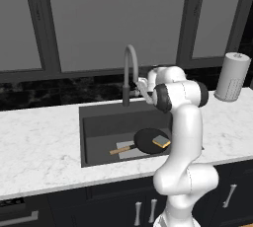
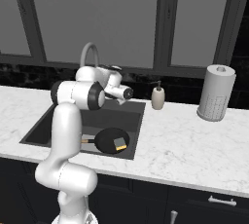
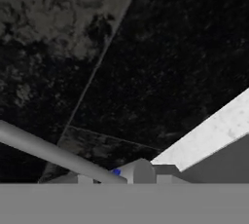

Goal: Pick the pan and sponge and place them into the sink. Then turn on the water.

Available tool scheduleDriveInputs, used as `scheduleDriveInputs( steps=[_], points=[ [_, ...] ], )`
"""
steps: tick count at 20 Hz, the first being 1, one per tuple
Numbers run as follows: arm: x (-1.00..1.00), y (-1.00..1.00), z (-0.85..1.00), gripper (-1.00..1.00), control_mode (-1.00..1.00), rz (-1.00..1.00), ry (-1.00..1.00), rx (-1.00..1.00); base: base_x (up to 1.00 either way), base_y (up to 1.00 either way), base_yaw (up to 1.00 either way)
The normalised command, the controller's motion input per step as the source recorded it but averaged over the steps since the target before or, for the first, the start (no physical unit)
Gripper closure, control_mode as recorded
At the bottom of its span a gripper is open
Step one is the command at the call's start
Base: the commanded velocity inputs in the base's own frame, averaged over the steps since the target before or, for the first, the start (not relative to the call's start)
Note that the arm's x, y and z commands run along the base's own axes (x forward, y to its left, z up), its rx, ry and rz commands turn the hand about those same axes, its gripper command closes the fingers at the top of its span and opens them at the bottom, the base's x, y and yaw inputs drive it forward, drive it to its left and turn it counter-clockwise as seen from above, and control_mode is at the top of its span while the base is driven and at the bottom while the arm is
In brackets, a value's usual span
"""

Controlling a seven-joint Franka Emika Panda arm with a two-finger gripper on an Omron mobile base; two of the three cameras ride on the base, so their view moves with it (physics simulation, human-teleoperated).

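The pan [image 1: 149,140] is being carried by the floor of the sink [image 1: 99,122], toward the front right corner of the basin, with its wooden handle lying flat and pointing toward the left side of the basin. The sponge [image 1: 161,142] is being held inside the pan, on the right part of its black surface, green layer up as far as can be made out; in the right base view the same sponge [image 2: 120,143] is seen lying in the pan [image 2: 111,140] near the front edge of the sink [image 2: 48,121].

The faucet [image 1: 129,70] is standing at the middle of the back rim of the sink, its arch being bent forward over the basin. The arm is being reached toward it, the hand being held at the right of the faucet's column, level with its lower half. The gripper [image 2: 127,93] is being pointed toward the back wall. In the hand view a grey bar of the faucet [image 3: 53,152] is being crossed low in the picture, very close to the camera, before dark stone backsplash [image 3: 160,62] and a strip of white marble counter [image 3: 214,130].

Whether the jaws are spread or pressed together cannot be told, the fingertips being hidden.
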Motion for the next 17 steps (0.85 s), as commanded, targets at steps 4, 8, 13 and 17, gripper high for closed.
scheduleDriveInputs(
  steps=[4, 8, 13, 17],
  points=[
    [-0.03, -0.03, 0.0, 1.0, -1.0, -0.16, 0.0, 0.19, 0.0, 0.0, 0.0],
    [-0.04, 0.0, 0.0, 1.0, -1.0, -0.16, 0.0, 0.16, 0.0, 0.0, 0.0],
    [0.0, 0.0, -0.01, 1.0, -1.0, -0.13, 0.0, 0.1, 0.0, 0.0, 0.0],
    [0.0, 0.0, -0.02, 1.0, -1.0, -0.04, 0.0, 0.01, 0.0, 0.0, 0.0]
  ],
)
